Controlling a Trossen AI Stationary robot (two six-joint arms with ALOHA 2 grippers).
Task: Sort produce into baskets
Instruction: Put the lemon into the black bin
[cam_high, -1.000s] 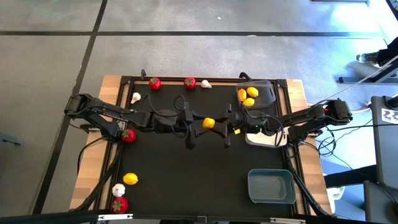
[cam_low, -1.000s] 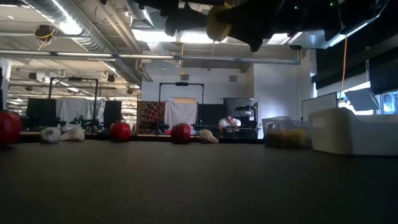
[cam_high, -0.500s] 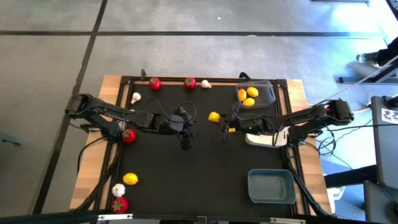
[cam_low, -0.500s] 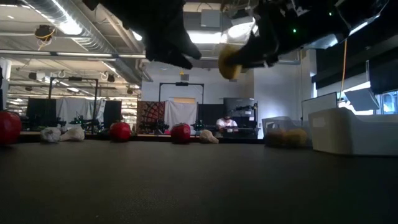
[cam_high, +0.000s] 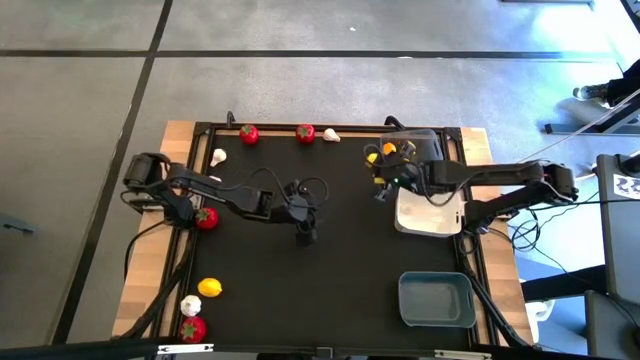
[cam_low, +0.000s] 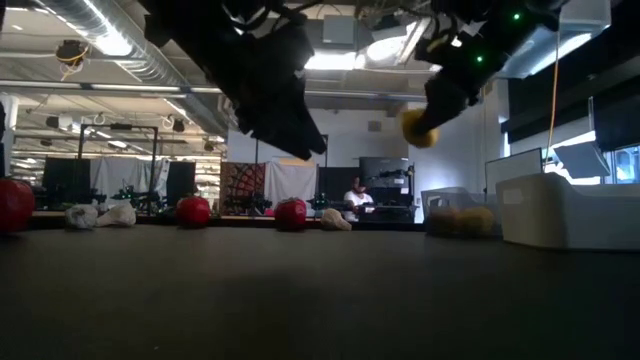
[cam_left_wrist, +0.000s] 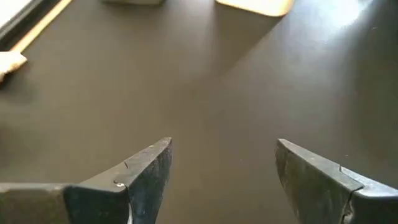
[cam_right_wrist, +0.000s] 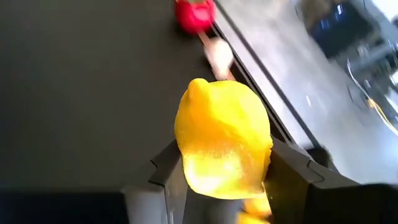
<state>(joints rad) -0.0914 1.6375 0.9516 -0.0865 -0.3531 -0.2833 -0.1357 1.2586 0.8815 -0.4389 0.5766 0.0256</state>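
My right gripper (cam_high: 377, 165) is shut on a yellow lemon (cam_right_wrist: 222, 140), held in the air just left of the dark grey basket (cam_high: 428, 146), which holds other lemons (cam_high: 404, 150). In the low view the lemon (cam_low: 417, 127) hangs high above the mat. My left gripper (cam_high: 304, 226) is open and empty over the middle of the black mat; its fingers (cam_left_wrist: 149, 171) show only mat between them. The white basket (cam_high: 432, 212) and the blue-grey basket (cam_high: 437, 300) stand at the right. My right gripper pinches the lemon's two sides (cam_right_wrist: 186, 163) between its two fingers (cam_right_wrist: 292, 177), with the lemon's pointed end (cam_right_wrist: 198, 84) sticking out past the fingertips. The lemon is lifted clear of the mat.
Two red fruits (cam_high: 248, 133) (cam_high: 305, 132) and a garlic bulb (cam_high: 330, 136) lie along the far edge. Another garlic bulb (cam_high: 218, 156) and red fruit (cam_high: 206, 218) lie at the left. A lemon (cam_high: 209, 287), garlic bulb (cam_high: 190, 305) and red fruit (cam_high: 192, 328) lie near left.
Both grippers stood at the lemon over mid-table. My right gripper has carried the lemon toward the far right, up to the dark grey basket's left side. My left gripper has stayed roughly where it was over mid-table, empty.
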